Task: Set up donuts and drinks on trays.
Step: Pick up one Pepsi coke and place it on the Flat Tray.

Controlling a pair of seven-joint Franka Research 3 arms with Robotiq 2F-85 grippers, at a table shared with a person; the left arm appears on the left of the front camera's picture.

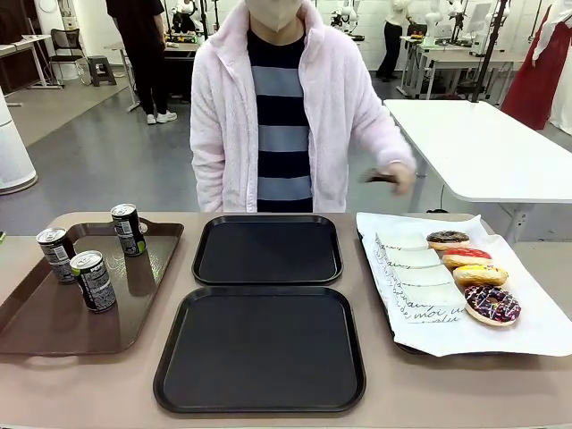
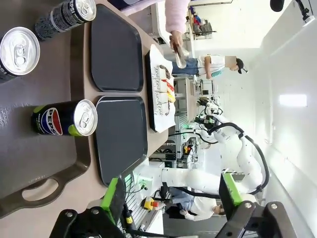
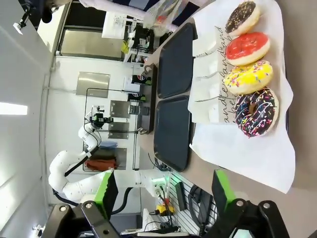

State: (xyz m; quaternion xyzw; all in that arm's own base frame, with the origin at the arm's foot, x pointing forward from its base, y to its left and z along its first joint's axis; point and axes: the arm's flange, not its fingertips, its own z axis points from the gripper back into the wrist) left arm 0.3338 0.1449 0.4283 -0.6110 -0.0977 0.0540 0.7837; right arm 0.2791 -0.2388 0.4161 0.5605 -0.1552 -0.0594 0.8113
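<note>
My left pincer [image 2: 172, 194] is wide apart; the drink can [image 2: 62, 119] looks hard and slippery, so I should grab its middle.

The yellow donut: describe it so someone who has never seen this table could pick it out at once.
At the robot's right end of the table lies the white-paper-lined tray, with a row of four donuts on it. The yellow donut is third from the person's side, between the red-iced donut and the chocolate sprinkled donut; it alone has yellow icing.

Bright, even light; perhaps motion-blurred hand [image 1: 399, 178]
</note>
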